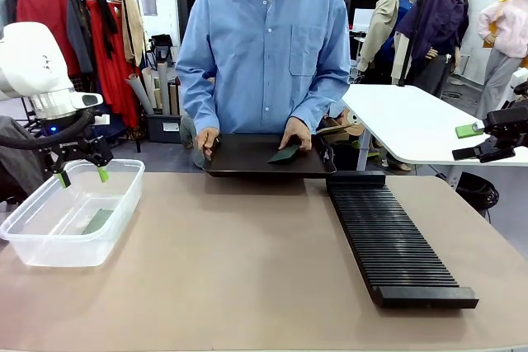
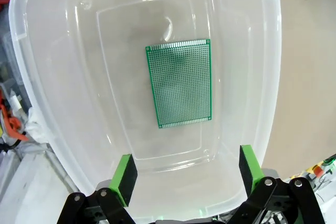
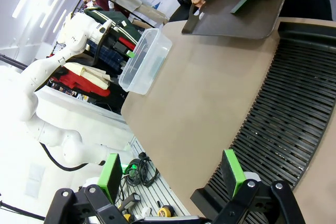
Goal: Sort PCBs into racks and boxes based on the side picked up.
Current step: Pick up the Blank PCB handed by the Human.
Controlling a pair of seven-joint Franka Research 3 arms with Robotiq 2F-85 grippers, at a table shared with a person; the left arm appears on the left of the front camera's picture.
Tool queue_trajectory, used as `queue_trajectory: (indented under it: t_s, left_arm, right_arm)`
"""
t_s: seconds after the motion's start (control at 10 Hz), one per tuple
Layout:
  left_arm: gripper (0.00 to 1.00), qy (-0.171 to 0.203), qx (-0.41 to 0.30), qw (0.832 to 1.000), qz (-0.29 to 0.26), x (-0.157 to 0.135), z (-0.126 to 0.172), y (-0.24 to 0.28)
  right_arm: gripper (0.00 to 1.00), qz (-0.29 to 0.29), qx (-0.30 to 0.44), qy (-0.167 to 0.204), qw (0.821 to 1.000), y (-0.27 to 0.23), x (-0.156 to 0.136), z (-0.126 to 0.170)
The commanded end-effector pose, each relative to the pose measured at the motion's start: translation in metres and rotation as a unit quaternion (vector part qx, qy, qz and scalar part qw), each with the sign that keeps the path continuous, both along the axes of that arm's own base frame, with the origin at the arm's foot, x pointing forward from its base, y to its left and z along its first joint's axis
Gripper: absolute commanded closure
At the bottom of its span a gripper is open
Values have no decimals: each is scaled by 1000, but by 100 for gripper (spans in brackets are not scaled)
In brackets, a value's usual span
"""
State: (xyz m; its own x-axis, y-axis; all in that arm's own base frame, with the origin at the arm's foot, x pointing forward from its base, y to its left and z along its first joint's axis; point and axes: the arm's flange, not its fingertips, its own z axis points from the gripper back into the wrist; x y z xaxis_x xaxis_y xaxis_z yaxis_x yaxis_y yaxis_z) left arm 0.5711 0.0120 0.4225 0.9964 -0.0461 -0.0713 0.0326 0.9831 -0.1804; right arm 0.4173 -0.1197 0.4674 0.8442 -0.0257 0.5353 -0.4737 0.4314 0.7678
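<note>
Left end effector [image 2: 188,174] over box [image 2: 58,103], spread wide, empty.
One PCB [image 2: 179,83] lies flat inside; right end effector [image 3: 172,173] also wide, empty.

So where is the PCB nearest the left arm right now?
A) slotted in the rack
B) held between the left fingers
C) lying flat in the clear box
C: the PCB lies flat on the bottom of the box, with the left fingers open above it, holding nothing.
</note>
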Motion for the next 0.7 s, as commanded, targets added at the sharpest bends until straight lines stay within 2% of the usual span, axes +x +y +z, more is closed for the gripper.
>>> queue_trajectory:
  t_s: [0.0, 0.4, 0.5, 0.6]
  left_arm:
    - [0, -6, -5, 1000, -5, 1, 1, 2]
    - [0, 0, 0, 1000, 0, 0, 0, 0]
    - [0, -3, -53, 999, -3, 3, 2, 9]
    - [0, -28, -110, 994, -8, 1, 12, 16]
  right_arm:
    - [0, -1, 2, 2, 1000, 1, 0, 2]
    - [0, -1, 2, 2, 1000, 1, 0, 2]
    - [0, -1, 2, 2, 1000, 1, 0, 2]
    - [0, -1, 2, 2, 1000, 1, 0, 2]
